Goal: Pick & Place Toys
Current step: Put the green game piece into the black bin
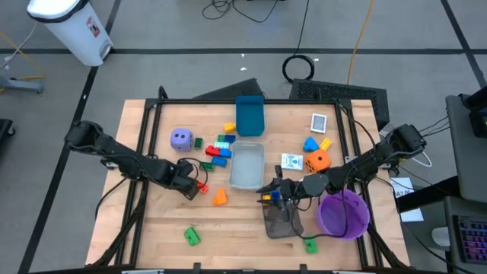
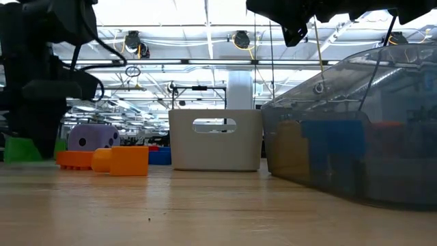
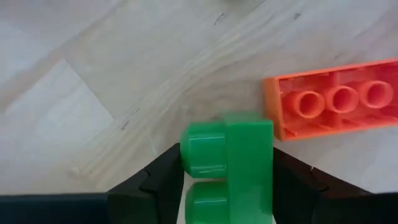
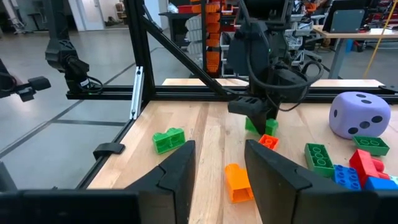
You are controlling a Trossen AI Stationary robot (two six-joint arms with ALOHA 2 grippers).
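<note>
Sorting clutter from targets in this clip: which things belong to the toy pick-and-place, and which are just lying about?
Job: purple die, orange die, brick cluster, orange brick, green brick in left gripper.
Lying about: blue tray, purple bowl, cards.

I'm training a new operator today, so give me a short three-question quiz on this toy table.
1. True or false: the purple die lies inside the purple bowl.
2. Which brick sits between the left pincer fingers? A red, B green, C yellow.
3. What lies beside that brick?
Key: 1 false, the purple die is on the table; 2 B, the green brick; 3 an orange brick.
</note>
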